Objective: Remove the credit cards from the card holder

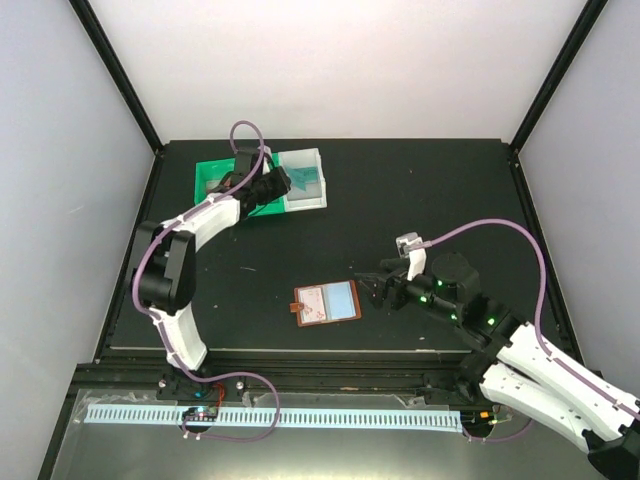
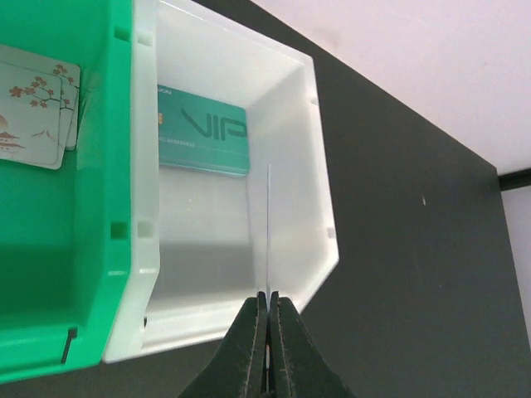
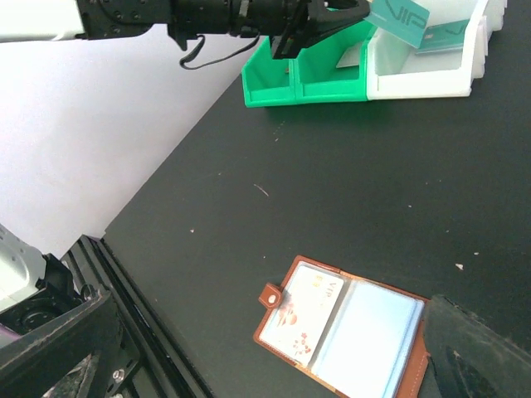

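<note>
Over the white plastic bin point(image 2: 328, 191) near the black table's point(image 1: 450, 190) far edge, your left gripper point(image 2: 269, 311) pinches a thin teal plastic card point(image 3: 398, 22) edge-on (released off-line, it could clip the wall and land outside). Mid-table lies the brown leather-like card holder point(image 1: 326, 302), open, with a pale blossom-printed card point(image 3: 309, 311) inside. Just beside it your right gripper point(image 1: 372, 290) gapes, holding nothing.

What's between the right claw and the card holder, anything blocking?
Nothing visible. The right claw stands open beside the open card holder, with only bare black table between them. The left claw is far off above the white bin, shut on a teal card.
</note>
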You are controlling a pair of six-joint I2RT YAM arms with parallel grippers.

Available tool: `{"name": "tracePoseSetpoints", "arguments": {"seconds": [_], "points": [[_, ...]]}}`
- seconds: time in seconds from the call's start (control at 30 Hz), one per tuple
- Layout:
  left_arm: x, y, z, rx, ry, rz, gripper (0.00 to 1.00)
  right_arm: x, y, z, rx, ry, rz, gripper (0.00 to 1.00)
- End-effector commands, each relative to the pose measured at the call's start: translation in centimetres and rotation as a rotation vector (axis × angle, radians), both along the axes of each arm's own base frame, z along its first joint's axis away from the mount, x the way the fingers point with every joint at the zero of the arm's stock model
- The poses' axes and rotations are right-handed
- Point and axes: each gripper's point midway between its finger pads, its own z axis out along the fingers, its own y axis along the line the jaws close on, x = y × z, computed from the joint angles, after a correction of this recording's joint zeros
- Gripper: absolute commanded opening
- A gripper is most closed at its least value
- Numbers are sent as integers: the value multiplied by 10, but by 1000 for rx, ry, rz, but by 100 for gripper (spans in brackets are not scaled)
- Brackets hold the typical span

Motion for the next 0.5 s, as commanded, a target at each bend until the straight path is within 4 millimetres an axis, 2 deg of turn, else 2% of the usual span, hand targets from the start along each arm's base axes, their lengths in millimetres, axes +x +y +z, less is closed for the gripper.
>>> {"name": "tracePoseSetpoints", "arguments": {"seconds": [0.0, 0.13, 0.47], "points": [[35, -2, 20, -52, -66, 64, 2, 4, 0, 7, 3, -23, -16, 100], [53, -3, 12, -53, -60, 89, 2, 6, 0, 5, -15, -21, -23, 100], [81, -11, -15, -61, -20, 97, 2, 9, -2, 4, -30, -26, -37, 100]]}}
